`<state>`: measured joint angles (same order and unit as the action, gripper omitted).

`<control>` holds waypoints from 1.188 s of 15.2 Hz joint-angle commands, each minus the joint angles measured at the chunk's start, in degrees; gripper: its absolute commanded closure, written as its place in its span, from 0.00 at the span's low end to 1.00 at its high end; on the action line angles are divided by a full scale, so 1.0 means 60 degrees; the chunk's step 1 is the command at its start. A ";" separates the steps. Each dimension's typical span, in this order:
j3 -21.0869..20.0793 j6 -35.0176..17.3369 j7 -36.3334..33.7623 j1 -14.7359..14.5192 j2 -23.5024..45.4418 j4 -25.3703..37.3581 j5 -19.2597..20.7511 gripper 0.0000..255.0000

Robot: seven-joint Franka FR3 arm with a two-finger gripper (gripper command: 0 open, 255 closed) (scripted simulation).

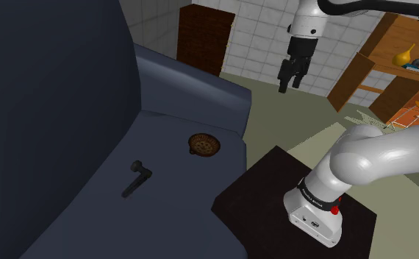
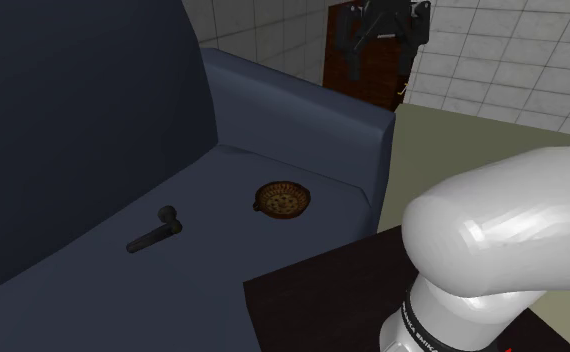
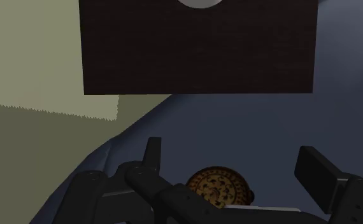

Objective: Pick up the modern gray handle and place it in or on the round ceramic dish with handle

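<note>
A: Shoulder view is showing the gripper [image 1: 290, 83] hanging high above the dish [image 1: 203, 144], off to the side away from the sofa's backrest. Where is the handle sitting?

B: The handle [image 1: 137, 179] is lying flat on the same dark blue sofa seat [image 1: 164, 221] as the dish, well apart from it, toward the shoulder view's lower left. Nothing is lying between the two.

A: And the fingers?

B: They are standing wide apart, clasping nothing. In the wrist view the fingers [image 3: 151, 153] are framing the dish [image 3: 220, 186], which is sitting far below them, with the dark stand [image 3: 199, 51] showing beyond the dish.

A: How are you expecting the handle to behave?

B: I am judging it as a stiff, light piece. It is showing as a dark straight bar with a short stub turning off at the end nearer the dish. It is looking smooth, so it may be slipping under a loose pinch.

A: So where are you taking hold?

B: I am favouring the middle of the bar, closing across its narrow width and keeping off the stub. The cushion is probably giving a little under pressure.

A: And the dish?

B: It is looking small, brown and shallow, likely brittle. The bar is looking longer than the dish is wide, so I am expecting it to rest across the rim, and I am advising a gentle release.
</note>
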<state>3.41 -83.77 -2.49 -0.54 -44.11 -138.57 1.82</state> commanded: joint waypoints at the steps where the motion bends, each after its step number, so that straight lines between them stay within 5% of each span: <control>1: 0.0000 0.0000 0.0000 0.0000 0.0000 0.0000 0.0000 0.00; 18: -0.1971 -0.5240 -0.1827 -0.1094 0.3852 -0.0790 -0.1242 0.00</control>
<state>-7.67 -113.26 -12.71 -6.75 -22.91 -143.58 -5.40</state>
